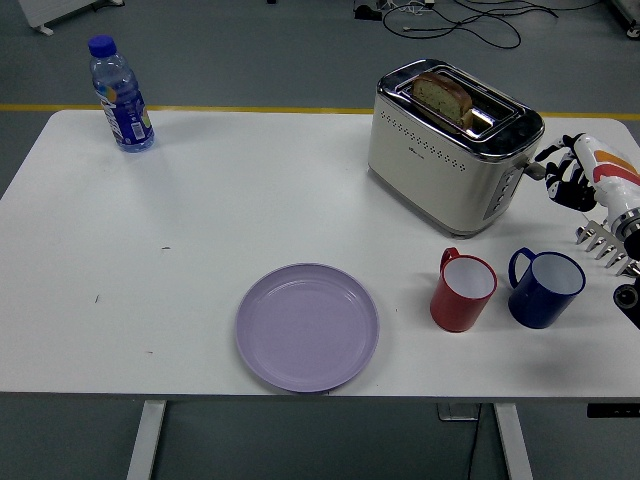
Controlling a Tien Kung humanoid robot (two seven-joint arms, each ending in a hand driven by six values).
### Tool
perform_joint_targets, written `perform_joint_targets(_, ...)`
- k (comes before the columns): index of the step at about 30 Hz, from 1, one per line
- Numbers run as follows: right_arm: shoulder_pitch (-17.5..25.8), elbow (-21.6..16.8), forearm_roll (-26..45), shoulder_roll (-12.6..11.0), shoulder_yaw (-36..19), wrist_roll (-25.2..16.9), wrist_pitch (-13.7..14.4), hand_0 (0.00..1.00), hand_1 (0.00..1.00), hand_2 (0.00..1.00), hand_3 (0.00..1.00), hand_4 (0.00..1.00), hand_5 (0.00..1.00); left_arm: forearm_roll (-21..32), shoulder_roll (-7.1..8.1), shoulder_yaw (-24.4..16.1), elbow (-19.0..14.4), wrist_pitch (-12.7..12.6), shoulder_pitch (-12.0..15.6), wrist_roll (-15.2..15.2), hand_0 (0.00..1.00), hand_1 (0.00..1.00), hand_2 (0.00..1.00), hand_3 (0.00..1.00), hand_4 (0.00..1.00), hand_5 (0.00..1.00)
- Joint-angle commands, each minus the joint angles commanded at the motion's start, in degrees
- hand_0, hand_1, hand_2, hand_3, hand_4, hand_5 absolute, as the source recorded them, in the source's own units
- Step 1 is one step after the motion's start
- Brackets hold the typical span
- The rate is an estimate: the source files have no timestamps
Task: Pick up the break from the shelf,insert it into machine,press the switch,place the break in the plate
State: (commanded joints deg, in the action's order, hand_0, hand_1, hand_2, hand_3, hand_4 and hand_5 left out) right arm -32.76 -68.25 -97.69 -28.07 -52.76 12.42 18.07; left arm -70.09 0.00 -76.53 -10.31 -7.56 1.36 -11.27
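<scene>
The slice of brown bread stands upright in one slot of the cream-and-chrome 2-slot toaster, its top crust poking above the rim. The toaster sits at the far right part of the white table, turned at an angle so that its narrow end, with the grey lever and a column of small buttons, faces right and toward the near edge.

The robot's right hand comes in from the right edge — black fingers on a white-and-orange forearm — and hovers just beside the lever end of the toaster. Its fingertips point at the lever and sit very close to it, though I cannot tell whether they touch. The fingers are loosely curled and hold nothing.

Below the hand, at the right edge, the silver metal rack with upright prongs shows only in part. Near it stand 2 mugs side by side: a red mug with a white inside and, to its right, a dark blue mug with a white inside.

The round lilac plate lies near the front edge, bare — well apart from the toaster. A clear plastic water bottle with a blue cap and blue label stands upright at the far left corner.
</scene>
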Motion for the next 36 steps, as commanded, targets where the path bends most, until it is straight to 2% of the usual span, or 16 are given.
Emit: perform_joint_targets(36,0.08,7.15,-0.10,4.05,0.01,-0.39,1.07,0.214,0.166,0.270,0.539,0.461,0.002,-0.10,0.00,0.29,0.00,0.12,-0.13,-0.30,0.669,0.679,0.712,0.814,0.526,0.998)
